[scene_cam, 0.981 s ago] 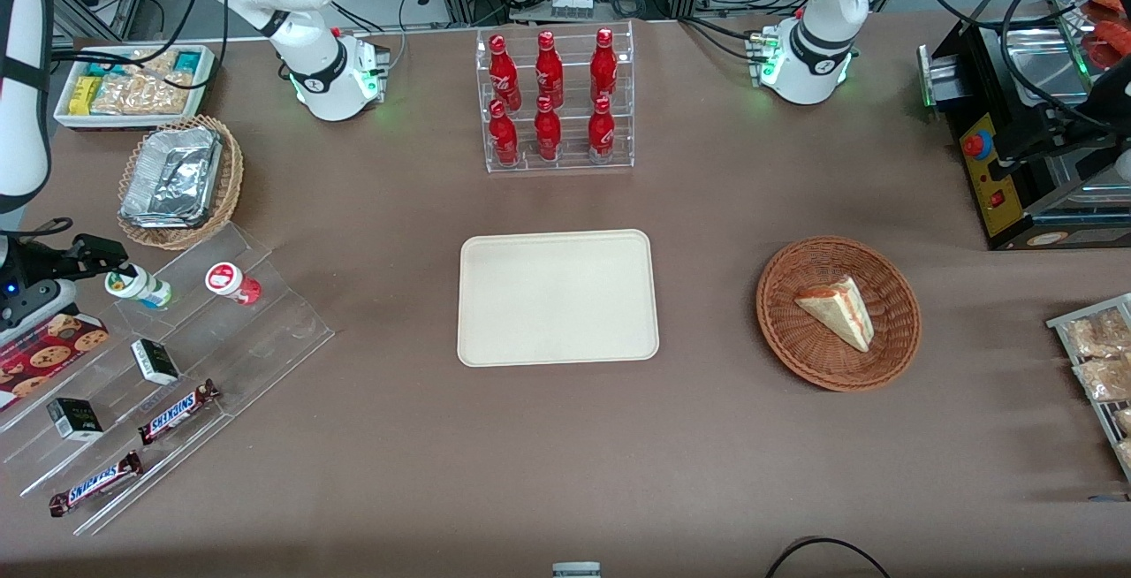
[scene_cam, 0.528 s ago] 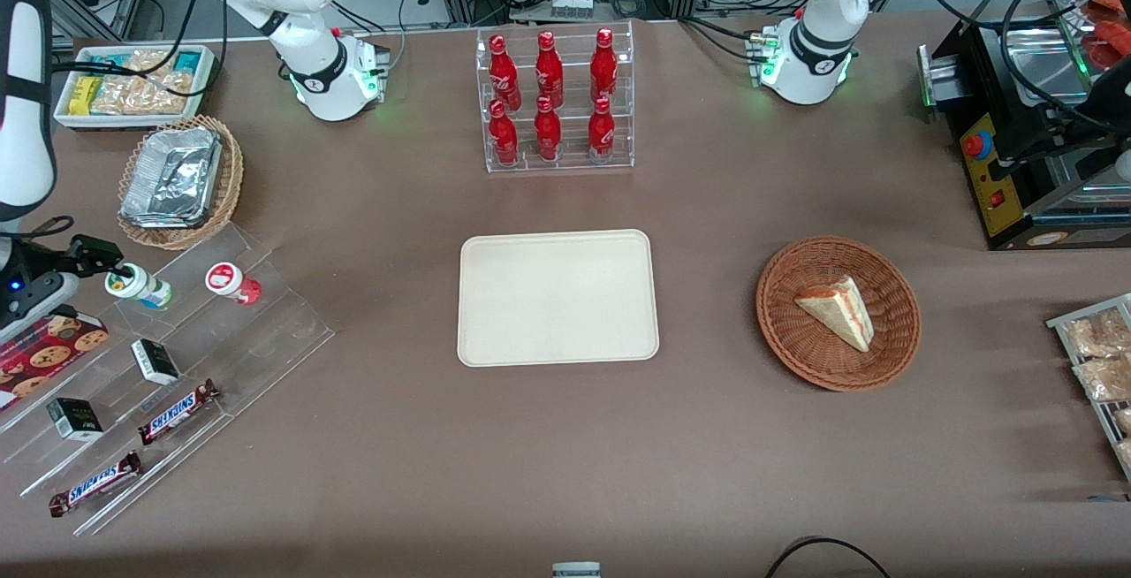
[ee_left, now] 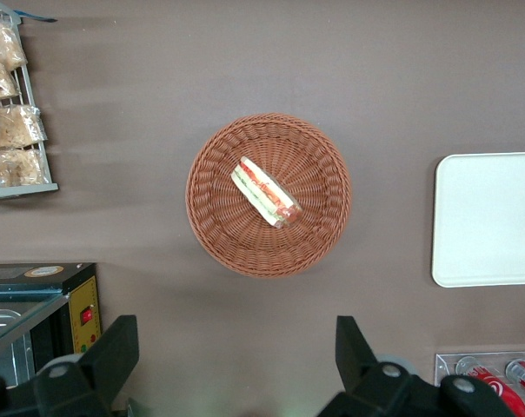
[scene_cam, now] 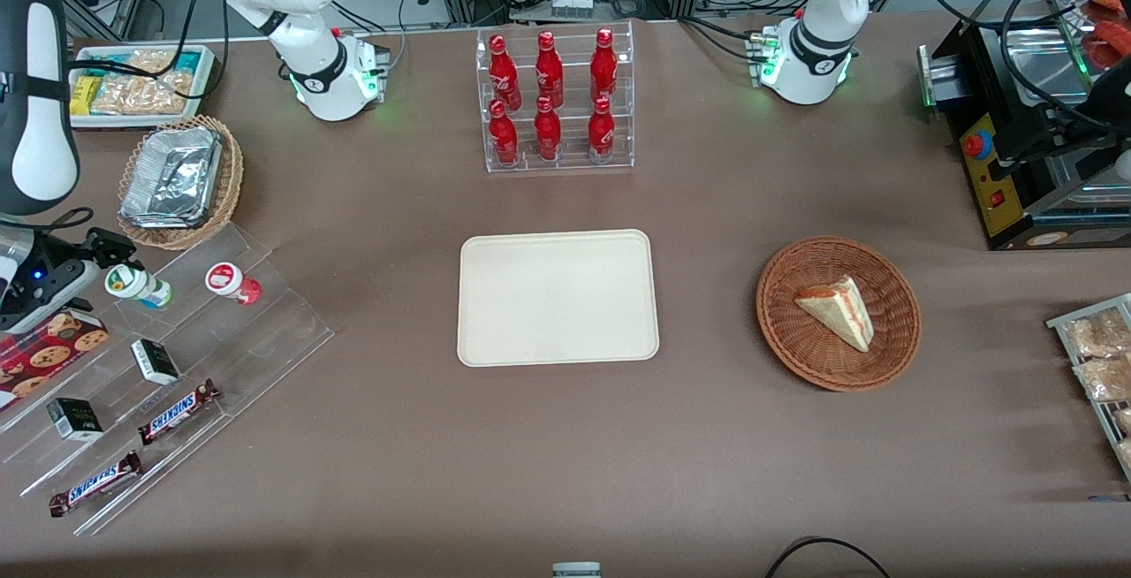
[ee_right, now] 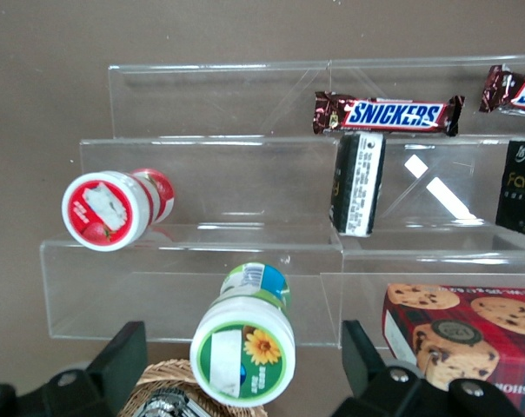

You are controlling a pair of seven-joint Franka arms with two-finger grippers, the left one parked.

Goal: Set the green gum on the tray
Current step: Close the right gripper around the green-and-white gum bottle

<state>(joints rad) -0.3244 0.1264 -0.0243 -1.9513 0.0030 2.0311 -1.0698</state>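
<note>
The green gum point(scene_cam: 135, 285) lies on its side on the top step of a clear acrylic stand point(scene_cam: 177, 357) at the working arm's end of the table. In the right wrist view its white-and-green lid point(ee_right: 243, 356) faces the camera. My right gripper point(scene_cam: 104, 262) is open, above the lid. The two black fingers point(ee_right: 116, 360) stand wide above either side of the lid point(ee_right: 242, 372) without touching it. The cream tray point(scene_cam: 557, 297) lies bare mid-table, well away toward the parked arm; its edge shows in the left wrist view point(ee_left: 488, 217).
A red-lidded gum bottle point(scene_cam: 232, 282) lies beside the green one on the next step down. Lower steps hold Snickers bars point(scene_cam: 177, 412) and small black boxes point(scene_cam: 155, 361). A cookie box point(scene_cam: 44, 350) and a wicker basket with foil trays point(scene_cam: 177, 178) lie close by. A bottle rack point(scene_cam: 552, 101) stands farther back.
My gripper has shifted slightly toward the green gum's lid, and the arm above it has swung a little. The gum has not moved.
</note>
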